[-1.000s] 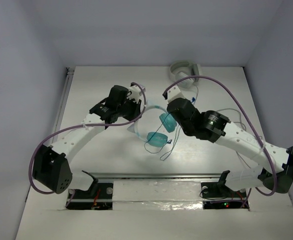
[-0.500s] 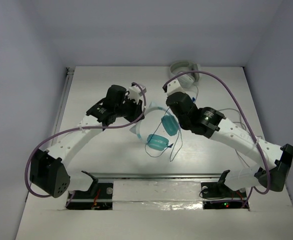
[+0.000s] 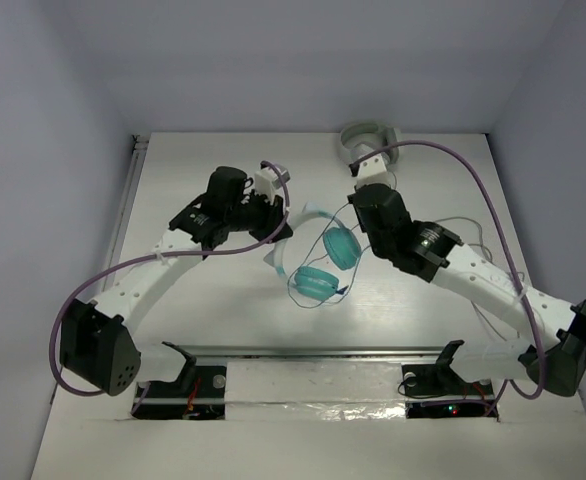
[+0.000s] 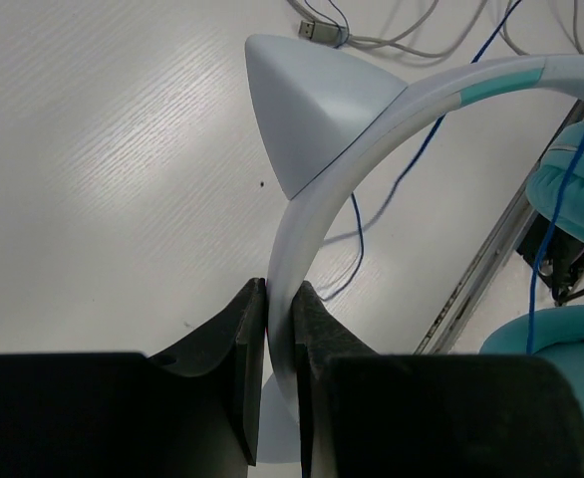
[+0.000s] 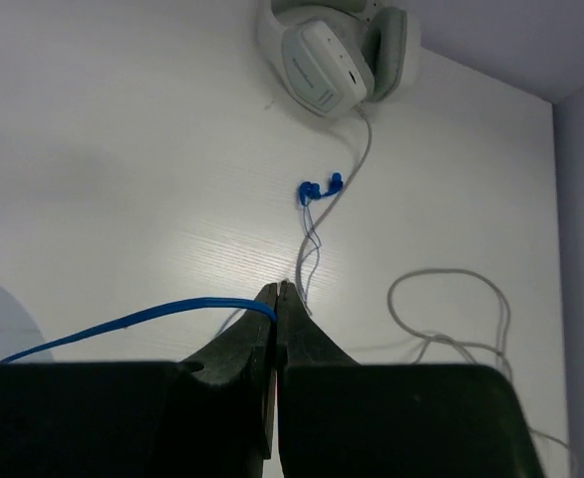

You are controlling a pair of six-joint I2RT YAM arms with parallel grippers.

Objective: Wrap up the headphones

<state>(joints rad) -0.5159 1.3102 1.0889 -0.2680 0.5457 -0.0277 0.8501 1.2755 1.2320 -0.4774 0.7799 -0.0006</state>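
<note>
White table (image 3: pixel 223 310), grey walls | headphones (image 3: pixel 339 246) mid-table between my arms | my left gripper (image 4: pixel 279 299) pinched on the headband (image 4: pixel 372 110) | my right gripper (image 5: pixel 278 294) pinched on the blue cable (image 5: pixel 123 324) | grey headset (image 5: pixel 332 55) at the far edge, blue earbuds (image 5: pixel 319 187) just beside it

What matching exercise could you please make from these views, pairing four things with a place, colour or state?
Things:
1. left gripper
2. right gripper
3. ear cups
4. grey headphones

Place, colour or state:
A. at the far edge of the table
B. shut on the blue cable
C. teal
D. shut on the headband

Pairs: 1-D, 2-B, 3-C, 4-A
</note>
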